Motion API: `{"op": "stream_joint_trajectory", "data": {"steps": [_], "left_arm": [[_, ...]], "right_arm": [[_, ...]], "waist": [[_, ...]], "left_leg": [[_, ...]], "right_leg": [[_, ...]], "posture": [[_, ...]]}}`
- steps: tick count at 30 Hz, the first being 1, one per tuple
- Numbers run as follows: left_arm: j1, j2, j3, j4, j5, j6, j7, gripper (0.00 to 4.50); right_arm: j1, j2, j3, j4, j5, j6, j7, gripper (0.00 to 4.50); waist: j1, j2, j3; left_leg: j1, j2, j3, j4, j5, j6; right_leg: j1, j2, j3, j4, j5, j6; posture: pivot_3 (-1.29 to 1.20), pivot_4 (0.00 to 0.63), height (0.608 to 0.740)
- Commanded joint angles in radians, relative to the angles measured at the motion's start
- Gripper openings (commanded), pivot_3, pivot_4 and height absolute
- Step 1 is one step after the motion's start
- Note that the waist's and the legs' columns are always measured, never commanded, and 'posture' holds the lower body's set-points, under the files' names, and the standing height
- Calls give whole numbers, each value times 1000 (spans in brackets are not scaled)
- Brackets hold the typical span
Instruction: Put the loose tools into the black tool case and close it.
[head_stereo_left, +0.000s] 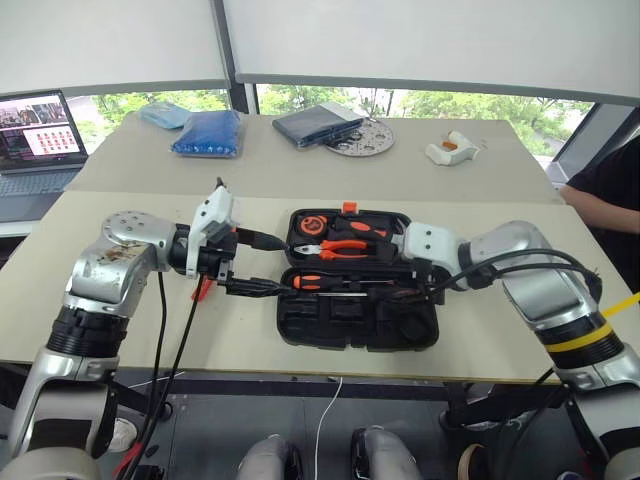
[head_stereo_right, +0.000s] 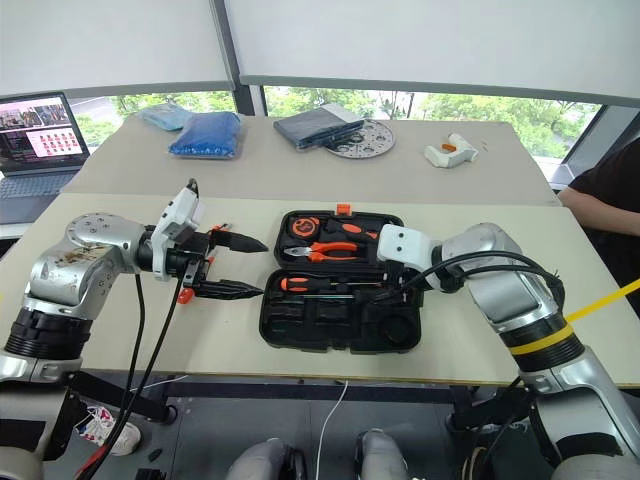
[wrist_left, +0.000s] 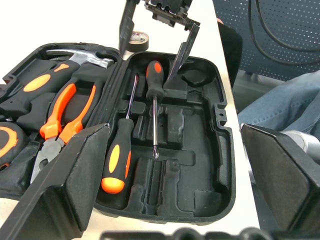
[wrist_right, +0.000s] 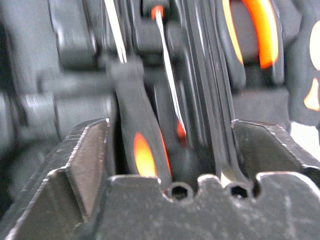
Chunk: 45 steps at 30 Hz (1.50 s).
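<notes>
The black tool case (head_stereo_left: 358, 318) lies open on the near table, its rear half holding pliers (head_stereo_left: 338, 248) and a hammer (wrist_left: 85, 58), its front half two orange-and-black screwdrivers (wrist_left: 119, 157) lying side by side in the moulded slots. The left gripper (head_stereo_left: 258, 264) hovers at the case's left edge, fingers spread wide and empty, pointing across it. The right gripper (wrist_left: 159, 42) reaches into the front half from the right, its fingers parted astride one screwdriver's handle and the other's tip; whether they touch either is hard to judge. A small dark tape roll (wrist_left: 136, 39) lies on the table beyond it, its printing too small to read.
</notes>
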Motion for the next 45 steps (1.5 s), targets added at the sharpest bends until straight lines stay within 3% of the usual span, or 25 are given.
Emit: {"op": "stream_joint_trajectory", "data": {"steps": [1, 8, 25, 37, 45], "left_arm": [[-28, 1, 11, -1, 6, -25, -3, 4500], [-36, 1, 10, 17, 13, -37, -9, 4500], [-40, -1, 11, 19, 21, -47, -8, 4500], [-44, 1, 8, 30, 28, -55, -13, 4500], [-53, -13, 0, 44, 39, -65, -16, 4500]], "right_arm": [[-24, 14, -57, -40, 40, 58, -30, 2456], [0, 22, -55, -78, 66, 90, -47, 42], [68, 49, 27, -80, 66, 97, -102, 42], [14, 60, -67, -161, 203, 236, -80, 42], [34, 59, 53, -41, 86, 122, -137, 42]], "waist": [[0, 0, 0], [-1, 0, 0], [-1, 0, 0], [-2, -1, 0], [-1, -1, 0]], "left_leg": [[0, 0, 0, 0, 0, 0], [0, 0, 0, 0, 0, 0], [0, 0, 0, 0, 0, 0], [3, 0, 0, 1, 0, 0], [2, -1, 1, 1, 0, 0]], "right_leg": [[0, 0, 0, 0, 0, 0], [0, 0, 0, 0, 0, 0], [0, 0, 0, 1, 0, 0], [0, 0, 1, 6, 0, -1], [0, -1, 1, 6, -1, -1]], "posture": [[0, 150, 718], [0, 150, 718], [0, 150, 718], [0, 150, 718], [0, 150, 718]]}}
